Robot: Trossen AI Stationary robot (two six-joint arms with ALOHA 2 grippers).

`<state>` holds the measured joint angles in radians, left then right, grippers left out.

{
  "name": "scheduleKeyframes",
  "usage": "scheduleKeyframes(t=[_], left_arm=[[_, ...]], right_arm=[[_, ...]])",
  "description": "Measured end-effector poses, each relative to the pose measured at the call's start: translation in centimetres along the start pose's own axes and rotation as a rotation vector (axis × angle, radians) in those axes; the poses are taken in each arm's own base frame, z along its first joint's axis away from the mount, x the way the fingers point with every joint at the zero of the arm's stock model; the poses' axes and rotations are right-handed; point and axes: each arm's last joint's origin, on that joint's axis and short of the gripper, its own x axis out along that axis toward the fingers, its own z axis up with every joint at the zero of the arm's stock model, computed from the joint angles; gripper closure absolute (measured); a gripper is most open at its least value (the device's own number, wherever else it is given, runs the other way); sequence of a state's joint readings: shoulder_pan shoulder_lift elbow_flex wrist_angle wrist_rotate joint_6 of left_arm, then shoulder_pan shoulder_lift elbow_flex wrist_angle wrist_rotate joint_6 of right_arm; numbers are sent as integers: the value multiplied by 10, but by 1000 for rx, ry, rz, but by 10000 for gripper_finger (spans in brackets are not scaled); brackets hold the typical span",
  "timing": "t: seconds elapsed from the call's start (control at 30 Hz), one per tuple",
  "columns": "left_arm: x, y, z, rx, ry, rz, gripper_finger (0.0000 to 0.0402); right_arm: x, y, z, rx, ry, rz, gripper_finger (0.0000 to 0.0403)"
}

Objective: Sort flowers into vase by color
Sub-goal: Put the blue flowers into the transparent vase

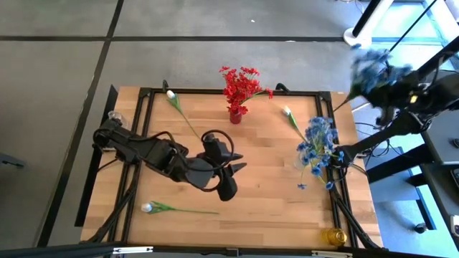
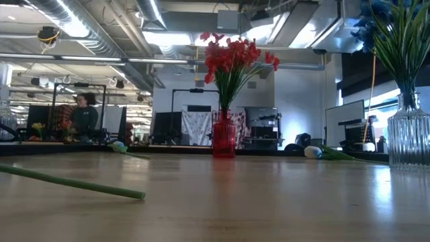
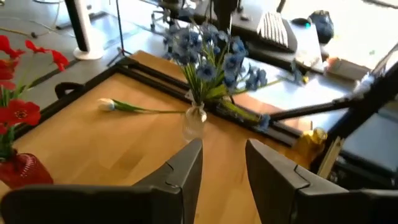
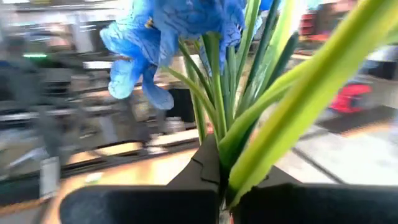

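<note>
Red flowers (image 1: 242,82) stand in a red vase (image 2: 224,138) at the table's far middle. Blue flowers (image 1: 317,140) stand in a clear vase (image 2: 408,134) near the right edge. Three white flowers lie flat on the wood at the far left (image 1: 173,99), the far right (image 1: 288,115) and the near left (image 1: 154,208). My left gripper (image 3: 224,149) hovers open over the table's middle (image 1: 239,162), pointing at the blue bunch with nothing between its fingers. My right gripper (image 1: 389,89) is beyond the table's far right corner, shut on a blue sprig (image 1: 370,66). My right gripper pinches the blue sprig's green stems (image 4: 219,146) between its two fingers, below the blossoms. The stems and leaves rise out of the fingers, with the blue blossoms (image 4: 161,37) at the top. The sprig is lifted clear, out past the table's edge.
A black frame (image 1: 237,92) runs around the tabletop. A yellow vase (image 1: 335,235) stands at the near right corner and a clear one (image 1: 113,115) at the far left. A person sits in the room behind (image 2: 86,114). Bare wood lies along the near middle.
</note>
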<state>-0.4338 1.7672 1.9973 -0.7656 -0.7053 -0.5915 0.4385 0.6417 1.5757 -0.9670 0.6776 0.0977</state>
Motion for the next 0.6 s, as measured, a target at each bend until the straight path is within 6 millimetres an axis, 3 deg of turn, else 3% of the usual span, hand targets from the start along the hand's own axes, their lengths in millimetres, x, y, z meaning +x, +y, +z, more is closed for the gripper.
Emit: scheduleKeyframes(t=[0.1, 0.3, 0.43, 0.6], left_arm=[[3, -3, 1, -48, -31, -2, 287], [14, -7, 1, -122, -84, 23, 289], [19, -10, -2, -181, -92, 30, 289], [17, -14, -4, -249, -113, 41, 289]], right_arm=[[-15, -16, -13, 0, 18, -82, 399], [-15, -20, -50, 7, 80, -115, 399], [-4, -12, -82, 65, 140, -48, 399], [-7, -14, -114, 180, 67, 71, 399]])
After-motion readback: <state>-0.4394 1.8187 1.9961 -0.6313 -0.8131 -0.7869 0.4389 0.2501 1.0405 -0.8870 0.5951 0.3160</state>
